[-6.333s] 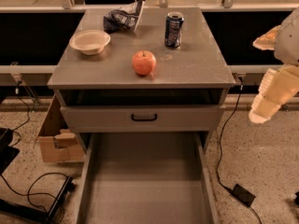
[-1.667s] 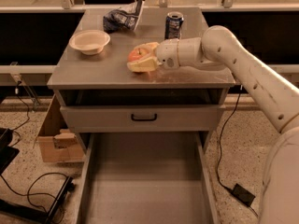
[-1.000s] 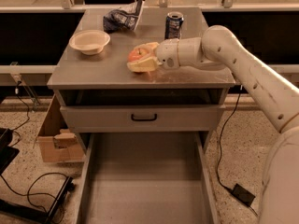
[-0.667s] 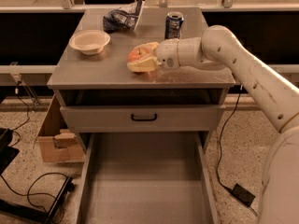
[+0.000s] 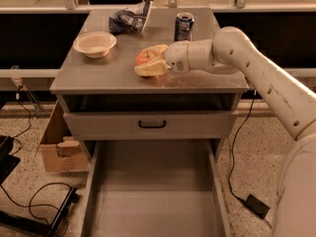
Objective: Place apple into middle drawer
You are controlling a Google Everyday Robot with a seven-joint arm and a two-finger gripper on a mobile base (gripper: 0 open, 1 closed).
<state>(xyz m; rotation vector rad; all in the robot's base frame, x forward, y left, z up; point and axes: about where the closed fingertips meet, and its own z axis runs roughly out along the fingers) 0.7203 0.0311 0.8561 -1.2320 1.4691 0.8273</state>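
The red-orange apple (image 5: 144,58) sits on the cabinet top (image 5: 103,73), between the two pale fingers (image 5: 148,71) of my gripper (image 5: 149,60). The fingers close around the apple, one behind it and one in front. My white arm (image 5: 237,53) reaches in from the right. The middle drawer (image 5: 153,191) is pulled out wide below, showing its flat grey floor and low side walls. It holds nothing.
A beige bowl (image 5: 95,43), a crumpled dark chip bag (image 5: 129,18) and a soda can (image 5: 184,26) stand on the cabinet top. A shut drawer front with a black handle (image 5: 152,124) is above the open drawer. A cardboard box (image 5: 57,149) and cables lie on the floor at left.
My arm came in from the right and the gripper closed around the apple on the top. Over the last second nothing has moved.
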